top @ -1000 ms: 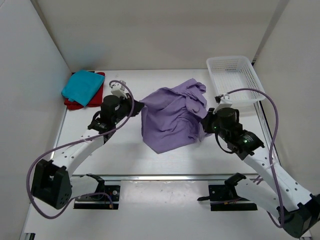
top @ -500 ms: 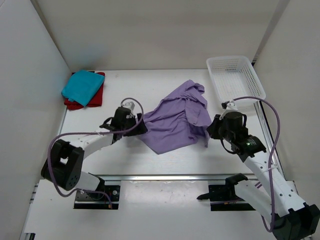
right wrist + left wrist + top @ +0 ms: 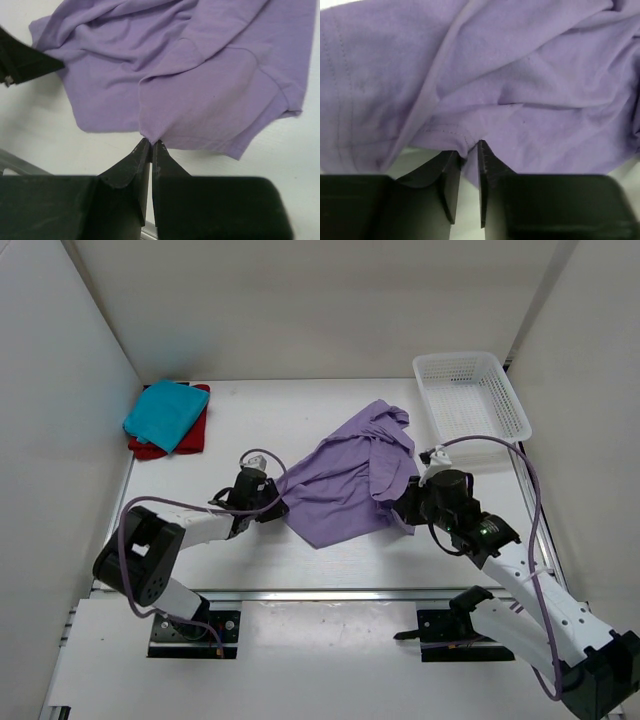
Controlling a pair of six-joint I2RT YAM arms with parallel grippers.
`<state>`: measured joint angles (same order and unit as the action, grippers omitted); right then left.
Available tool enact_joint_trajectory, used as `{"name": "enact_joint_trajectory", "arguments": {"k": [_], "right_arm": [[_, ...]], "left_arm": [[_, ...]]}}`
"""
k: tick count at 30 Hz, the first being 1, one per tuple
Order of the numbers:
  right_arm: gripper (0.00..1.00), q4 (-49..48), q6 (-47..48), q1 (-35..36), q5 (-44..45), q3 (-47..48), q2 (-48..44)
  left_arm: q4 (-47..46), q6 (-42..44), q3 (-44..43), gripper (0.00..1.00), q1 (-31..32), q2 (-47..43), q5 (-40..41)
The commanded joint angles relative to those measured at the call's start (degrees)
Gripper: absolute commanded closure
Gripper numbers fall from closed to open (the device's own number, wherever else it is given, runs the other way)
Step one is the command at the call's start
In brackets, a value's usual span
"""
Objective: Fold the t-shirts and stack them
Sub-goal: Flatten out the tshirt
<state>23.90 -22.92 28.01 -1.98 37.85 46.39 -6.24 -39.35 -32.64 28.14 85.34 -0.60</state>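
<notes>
The lavender-purple t-shirt (image 3: 345, 475) lies rumpled in the middle of the table. My left gripper (image 3: 272, 504) is low at its left edge. In the left wrist view its jaws stand a narrow way apart around my left gripper (image 3: 469, 150), with a fold of the purple hem (image 3: 465, 145) dipping between them. My right gripper (image 3: 404, 506) is at the shirt's right side and shut on a pinched corner of the purple cloth (image 3: 151, 131), fingertips together at my right gripper (image 3: 151, 142). The folded teal-blue t-shirt (image 3: 165, 412) rests on the red t-shirt (image 3: 150, 448) at the far left.
A white lattice basket (image 3: 470, 395) stands at the back right, close to the right wall. White walls close in the table on the left, back and right. A metal rail (image 3: 330, 592) runs along the near edge, in front of the arm bases.
The purple shirt, held up in a bunch a second ago, now lies low and spread. My left gripper let go, dropped to the shirt's left edge and is narrowing. The right one kept its grip.
</notes>
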Motion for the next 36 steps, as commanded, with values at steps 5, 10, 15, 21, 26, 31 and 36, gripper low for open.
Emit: {"name": "enact_joint_trajectory", "arguments": {"k": [5, 10, 15, 21, 26, 31, 36], "right_arm": [[1.00, -2.0, -1.1, 1.9, 1.8, 0.4, -0.2], [1.00, -1.0, -1.3, 0.9, 1.9, 1.4, -2.1], [0.99, 1.6, -1.4, 3.2, 4.3, 5.3, -1.6], [1.00, 5.0, 0.4, 7.1, 9.1, 16.2, 0.5], [1.00, -1.6, 0.0, -5.0, -2.6, 18.8, 6.2], [1.00, -10.1, -2.3, -11.8, -7.8, 18.4, 17.3], [1.00, -11.4, -1.7, -10.6, -6.5, 19.2, 22.5]], "left_arm": [[-0.8, -0.6, -8.0, 0.91, -0.7, -4.0, 0.5], [11.6, 5.2, -15.7, 0.99, -1.9, -14.2, 4.5], [25.5, 8.1, -21.4, 1.00, -3.1, -22.9, 3.9], [39.5, 10.4, -32.6, 1.00, -8.5, -25.7, -2.3], [43.6, 10.9, -39.7, 1.00, -11.1, -22.2, -5.6], [38.9, 11.6, -45.1, 1.00, -17.2, -7.2, -9.5], [38.5, 14.0, -57.3, 0.98, -18.6, 18.5, -4.8]]}}
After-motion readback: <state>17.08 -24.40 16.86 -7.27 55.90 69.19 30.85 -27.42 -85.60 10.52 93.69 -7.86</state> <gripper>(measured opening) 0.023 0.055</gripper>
